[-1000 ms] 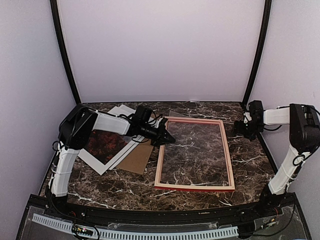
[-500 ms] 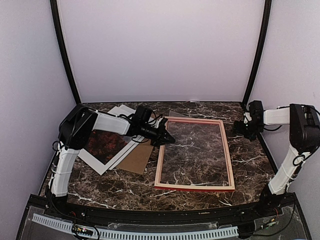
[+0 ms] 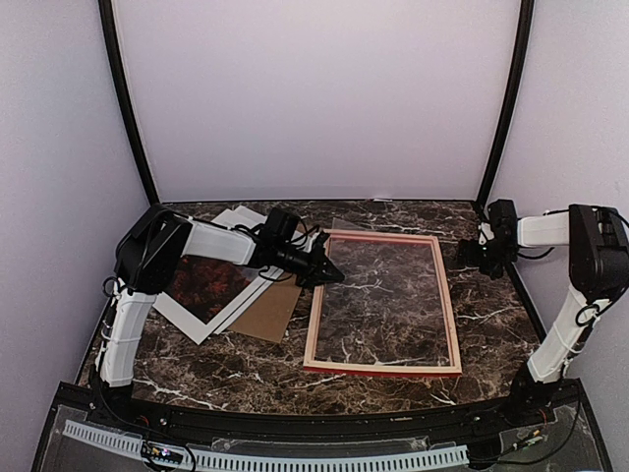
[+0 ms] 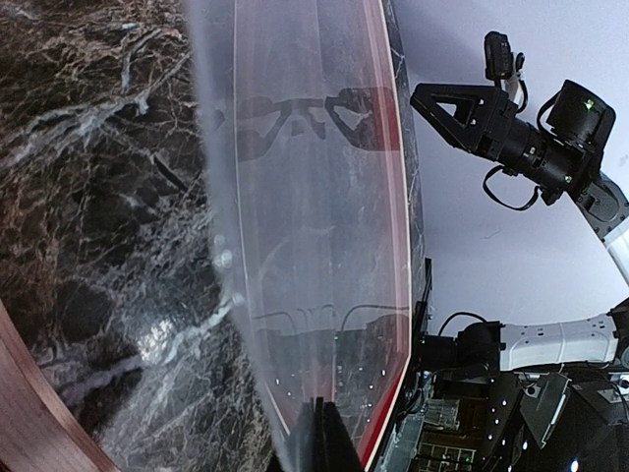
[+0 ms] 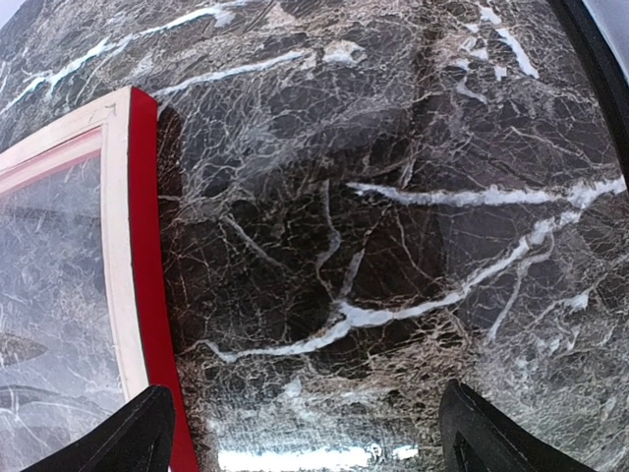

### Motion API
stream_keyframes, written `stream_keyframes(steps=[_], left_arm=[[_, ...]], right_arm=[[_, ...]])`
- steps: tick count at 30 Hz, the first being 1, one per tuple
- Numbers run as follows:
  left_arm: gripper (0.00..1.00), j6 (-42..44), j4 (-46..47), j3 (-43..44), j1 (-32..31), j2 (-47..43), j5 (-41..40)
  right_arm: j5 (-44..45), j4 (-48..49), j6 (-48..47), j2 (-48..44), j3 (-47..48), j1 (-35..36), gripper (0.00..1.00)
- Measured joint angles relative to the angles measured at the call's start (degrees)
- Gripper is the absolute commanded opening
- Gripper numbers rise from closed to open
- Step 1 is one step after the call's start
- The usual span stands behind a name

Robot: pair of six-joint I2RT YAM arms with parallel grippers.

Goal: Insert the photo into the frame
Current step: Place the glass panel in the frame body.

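Left hand (image 3: 337, 277) clenched at frame (image 3: 383, 371) edge, right hand (image 5: 307, 398) spread wide, photo (image 3: 201, 281) apart

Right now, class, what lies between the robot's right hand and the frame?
Only bare marble tabletop. The right wrist view shows it stretching from the open right hand to the red edge of the frame.

R gripper (image 5: 310, 438) jaws spread slightly wider, near frame (image 5: 147, 246).

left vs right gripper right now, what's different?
Left gripper is shut; right gripper is open. Left sits at the frame's far-left corner; right is over bare table, off the frame's right side. Both have black fingers.
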Motion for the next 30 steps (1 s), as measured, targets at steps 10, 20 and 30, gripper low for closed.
stream_keyframes(steps=[10, 20, 30], left_arm=[[0.00, 0.5, -0.7, 0.0, 0.0, 0.0, 0.0], [0.00, 1.0, -2.1, 0.0, 0.6, 0.0, 0.0], [0.00, 1.1, -2.1, 0.0, 0.6, 0.0, 0.0]], right_arm=[[0.0, 0.0, 0.0, 0.0, 0.0, 0.1, 0.96], [0.0, 0.0, 0.0, 0.0, 0.0, 0.2, 0.97], [0.0, 0.0, 0.0, 0.0, 0.0, 0.2, 0.98]])
